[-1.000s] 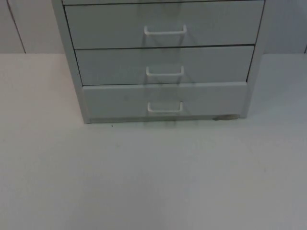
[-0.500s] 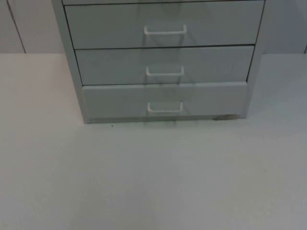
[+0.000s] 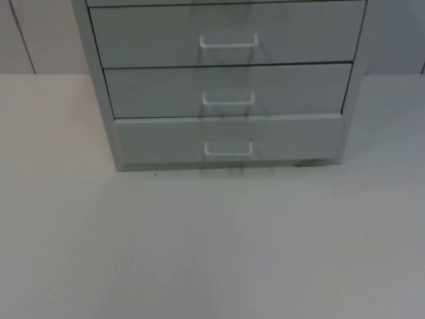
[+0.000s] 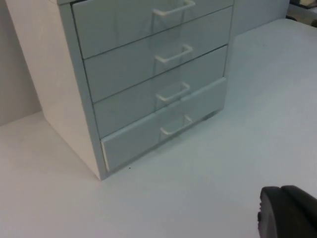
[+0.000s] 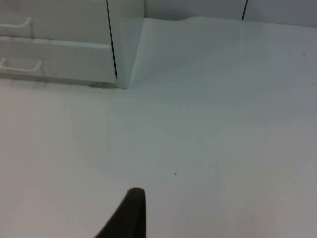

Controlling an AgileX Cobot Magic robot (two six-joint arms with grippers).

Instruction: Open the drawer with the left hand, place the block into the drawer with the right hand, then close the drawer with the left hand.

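A pale grey drawer cabinet (image 3: 99, 80) stands at the back of the white table. Its bottom drawer (image 3: 159, 139) has a white handle (image 3: 228, 149), and its front stands a little proud of the two shut drawers above it. In the left wrist view the same bottom drawer (image 4: 133, 141) juts slightly from the cabinet frame. My left gripper (image 4: 287, 210) hangs over bare table well in front of the cabinet and to its left. My right gripper (image 5: 126, 215) waits above the table, off the cabinet's right front corner (image 5: 126, 44).
The white table top (image 3: 212, 246) stretches wide in front of the cabinet and on both sides of it. A grey partition wall (image 3: 40, 40) closes the far edge behind the cabinet.
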